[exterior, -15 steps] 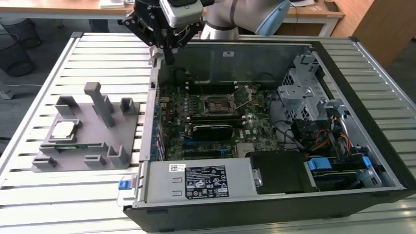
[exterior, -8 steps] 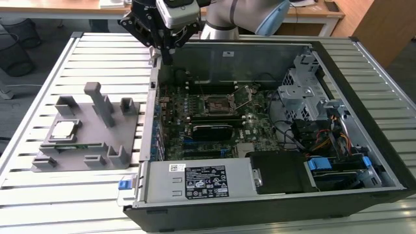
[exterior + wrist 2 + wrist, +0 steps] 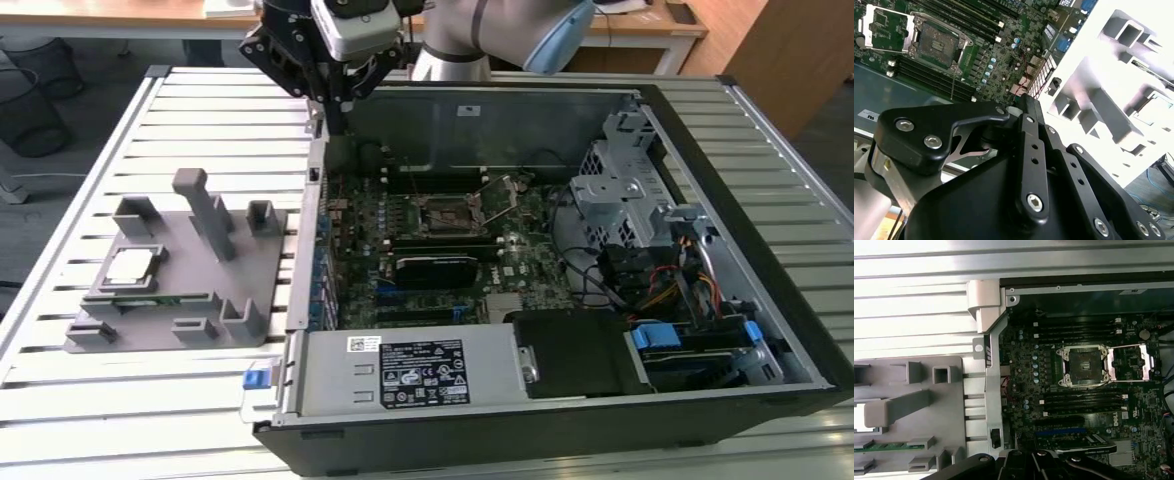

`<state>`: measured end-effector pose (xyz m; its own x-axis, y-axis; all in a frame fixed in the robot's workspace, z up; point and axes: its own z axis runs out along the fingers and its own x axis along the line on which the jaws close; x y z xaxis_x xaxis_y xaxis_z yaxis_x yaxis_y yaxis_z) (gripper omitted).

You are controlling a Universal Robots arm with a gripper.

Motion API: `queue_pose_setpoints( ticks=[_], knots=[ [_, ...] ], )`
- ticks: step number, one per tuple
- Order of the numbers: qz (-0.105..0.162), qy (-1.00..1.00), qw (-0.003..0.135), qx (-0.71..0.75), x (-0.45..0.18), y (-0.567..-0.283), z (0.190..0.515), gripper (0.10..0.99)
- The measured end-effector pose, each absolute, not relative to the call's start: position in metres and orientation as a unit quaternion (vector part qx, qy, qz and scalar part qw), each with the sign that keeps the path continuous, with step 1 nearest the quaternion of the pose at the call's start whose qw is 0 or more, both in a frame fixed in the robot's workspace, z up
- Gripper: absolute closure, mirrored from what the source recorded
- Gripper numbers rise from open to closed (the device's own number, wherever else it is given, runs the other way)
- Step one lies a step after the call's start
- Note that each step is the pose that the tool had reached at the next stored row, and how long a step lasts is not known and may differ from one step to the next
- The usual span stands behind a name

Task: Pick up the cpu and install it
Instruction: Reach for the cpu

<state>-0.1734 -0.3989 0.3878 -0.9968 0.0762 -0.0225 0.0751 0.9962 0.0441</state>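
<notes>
Plainly, the cpu [image 3: 130,265] lies flat, top up, on the grey fixture [image 3: 167,315].

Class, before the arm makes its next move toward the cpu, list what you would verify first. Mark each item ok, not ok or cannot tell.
1. The cpu lies flat in the grey fixture with nothing on top of it: ok.
2. The socket on the board is empty: ok.
3. The socket's cover is swung open: ok.
4. The pincer is above the cpu: not ok. It hangs at the corner of the computer case, apart from the fixture.
5. There is room between the cpu and the fixture's upright posts: cannot tell.
</notes>
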Motion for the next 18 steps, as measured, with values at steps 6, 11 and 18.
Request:
queue_pose_setpoints(
  ticks=[6,11,18],
  knots=[
    [0.022,0.999,0.012,0.038,-0.178,-0.399,0.387,0.98],
    [0.022,0.999,0.011,0.038,-0.183,-0.399,0.386,0.98],
    [0.022,0.999,0.011,0.038,-0.191,-0.399,0.385,0.98]
  ],
)
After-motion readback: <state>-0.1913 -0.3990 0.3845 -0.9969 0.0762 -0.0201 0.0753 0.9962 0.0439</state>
